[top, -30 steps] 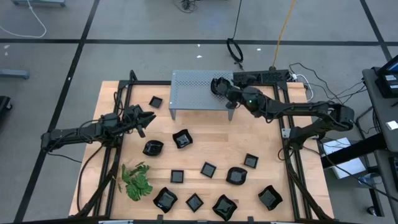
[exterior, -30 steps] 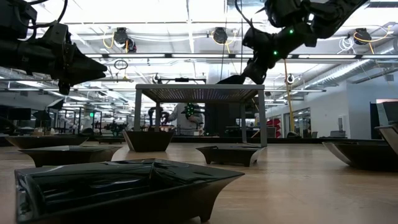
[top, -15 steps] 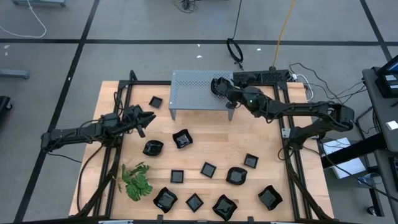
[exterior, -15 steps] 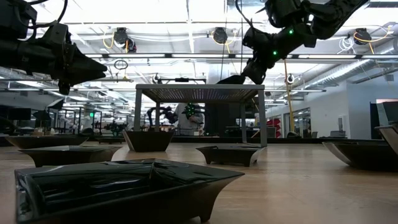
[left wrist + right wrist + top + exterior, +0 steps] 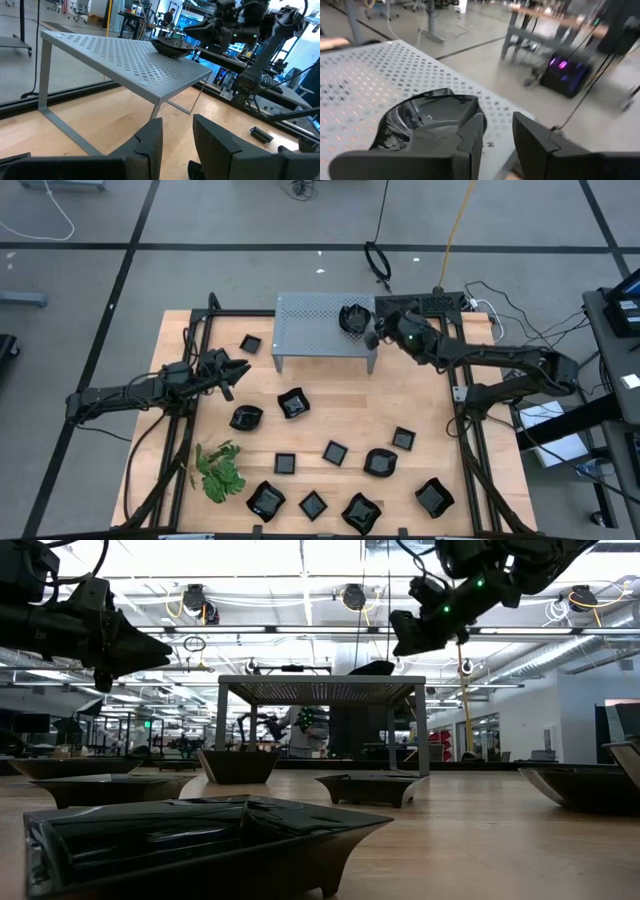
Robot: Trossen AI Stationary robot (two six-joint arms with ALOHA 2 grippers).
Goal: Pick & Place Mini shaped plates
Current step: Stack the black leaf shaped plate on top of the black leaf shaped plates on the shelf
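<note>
One glossy black mini plate [image 5: 352, 318] sits on its base on the grey perforated stand [image 5: 315, 330], near the stand's right end; it also shows in the low view [image 5: 372, 667] and the right wrist view [image 5: 427, 122]. My right gripper [image 5: 372, 330] hovers open just right of and above that plate [image 5: 408, 640], touching nothing. Several more black plates lie on the wooden table in front of the stand, such as one [image 5: 292, 403] and another [image 5: 380, 462]. My left gripper [image 5: 238, 370] waits open above the table's left side, pointing toward the stand [image 5: 130, 60].
A green leafy sprig [image 5: 218, 470] lies near the table's near left corner. A lone small plate [image 5: 250, 343] lies left of the stand. Black frame rails [image 5: 190, 380] run along the table's left and right sides. Bare wood shows under the stand and just before it.
My right gripper has drawn back from the plate on the stand, rising and moving toward the table's right edge. The plate has stayed where it was on the stand's top, now free of the fingers.
</note>
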